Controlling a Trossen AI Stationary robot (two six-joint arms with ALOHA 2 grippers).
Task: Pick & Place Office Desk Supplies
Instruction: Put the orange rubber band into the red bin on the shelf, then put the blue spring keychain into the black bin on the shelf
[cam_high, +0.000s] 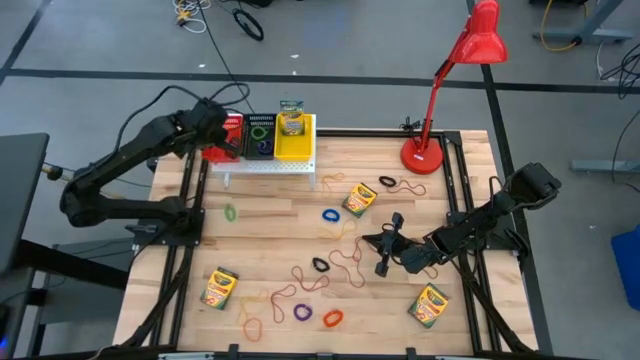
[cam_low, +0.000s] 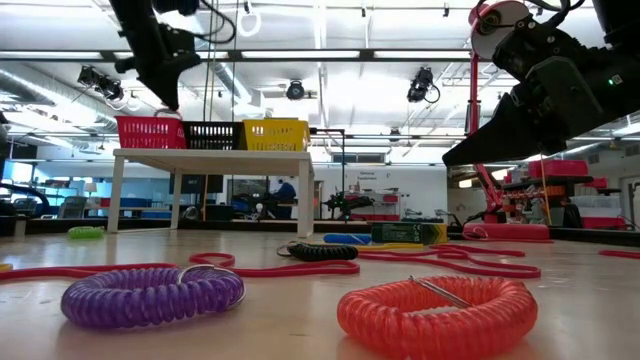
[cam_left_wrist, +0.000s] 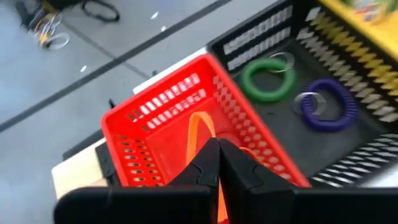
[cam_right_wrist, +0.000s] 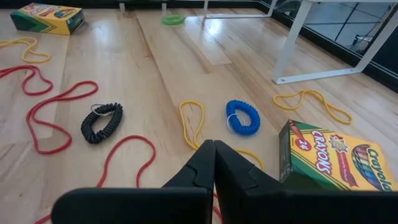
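The wooden tabletop (cam_high: 300, 200) carries a white perforated stand (cam_high: 268, 165) at its far edge with three baskets on top: a red basket (cam_left_wrist: 180, 124) at the left, a black basket (cam_high: 260, 135) in the middle holding a green elastic loop (cam_left_wrist: 268, 76) and a purple elastic loop (cam_left_wrist: 328, 106), and a yellow basket (cam_high: 293, 140) at the right with a crayon box (cam_high: 291, 118) standing in it. A tall red desk lamp (cam_high: 440, 90) stands at the far right corner. The left claw (cam_left_wrist: 217, 163) hangs over the red basket, its fingers pressed together on a thin orange rubber band (cam_left_wrist: 200, 127) that dangles into the basket. The right claw (cam_right_wrist: 213, 158) hovers low above the middle of the tabletop, fingers pressed together and holding nothing; just beyond its tips lie a yellow rubber band (cam_right_wrist: 191, 121), a blue elastic loop (cam_right_wrist: 242, 117) and a black elastic loop (cam_right_wrist: 101, 122), with a crayon box lying flat (cam_right_wrist: 336, 158) close at its right. Two more crayon boxes lie near the front edge, one at the left (cam_high: 219, 288) and one at the right (cam_high: 430, 305). Red rubber bands (cam_high: 345, 265) sprawl across the near half, among an orange coil (cam_high: 333, 318) and a purple coil (cam_high: 302, 313).
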